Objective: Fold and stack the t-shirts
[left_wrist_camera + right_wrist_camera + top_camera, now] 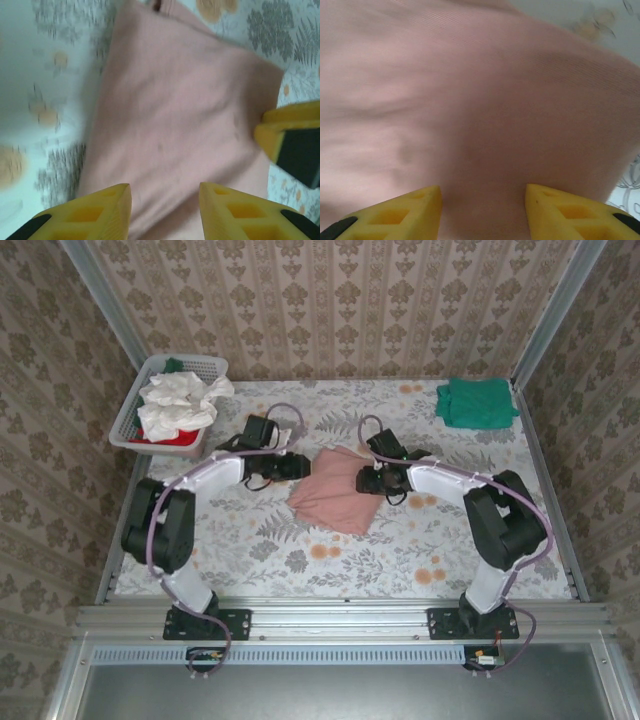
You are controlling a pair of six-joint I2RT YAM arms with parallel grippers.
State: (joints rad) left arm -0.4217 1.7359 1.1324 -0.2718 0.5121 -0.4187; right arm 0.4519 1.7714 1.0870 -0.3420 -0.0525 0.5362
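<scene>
A dusty-pink t-shirt [332,492] lies folded into a rough square at the middle of the table, with an arm at either side. At its left edge my left gripper [300,467] [165,192] hovers with jaws apart, pink cloth [180,115] flat below them and nothing pinched. My right gripper [366,480] [483,192] is at the shirt's right edge, also open over smooth pink cloth [470,100]. One of its yellow fingers [290,142] shows in the left wrist view. A teal-green t-shirt [475,402] lies folded at the back right.
A white slatted basket [135,405] stands at the back left, holding a crumpled white shirt [180,402] over a red one [172,439]. The table wears a flowered cloth [330,555], and patterned walls close in three sides.
</scene>
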